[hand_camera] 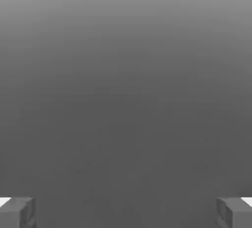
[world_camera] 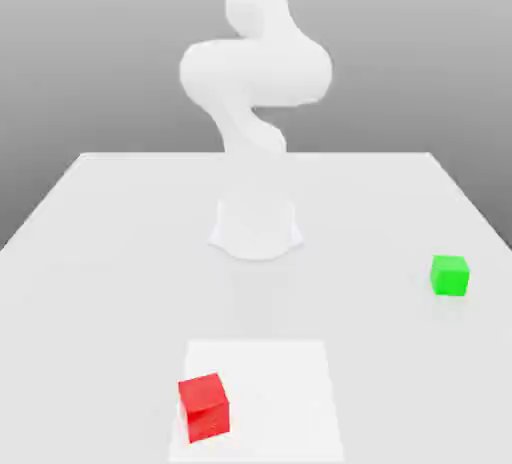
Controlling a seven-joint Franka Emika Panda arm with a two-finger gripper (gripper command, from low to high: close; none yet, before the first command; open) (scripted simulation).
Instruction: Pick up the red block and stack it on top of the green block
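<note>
Exterior view: a white table [world_camera: 120, 242] stretches back to a grey backdrop, and the white robot arm [world_camera: 255, 82] rises from its round base [world_camera: 256, 230] near the table's middle, its upper links curving up and out past the top of the frame. The red block [world_camera: 204, 407] sits toward the near edge of the table, on the exterior view's left half, resting on a paler square patch [world_camera: 285, 392] of the surface, at that patch's left side. It is turned slightly, so one top corner points toward the base. The green block [world_camera: 450, 275] stands on the bare table at the exterior view's right, farther back than the red one and well apart from it. Both blocks lie flat on the surface, and nothing touches either of them.

In the hand view, the gripper [hand_camera: 126, 212] faces a plain grey gradient. Its two dark fingertips [hand_camera: 17, 212] sit at opposite lower corners of the picture, spread wide apart, with nothing held between them. Each fingertip carries a small white corner on its outer upper edge.
</note>
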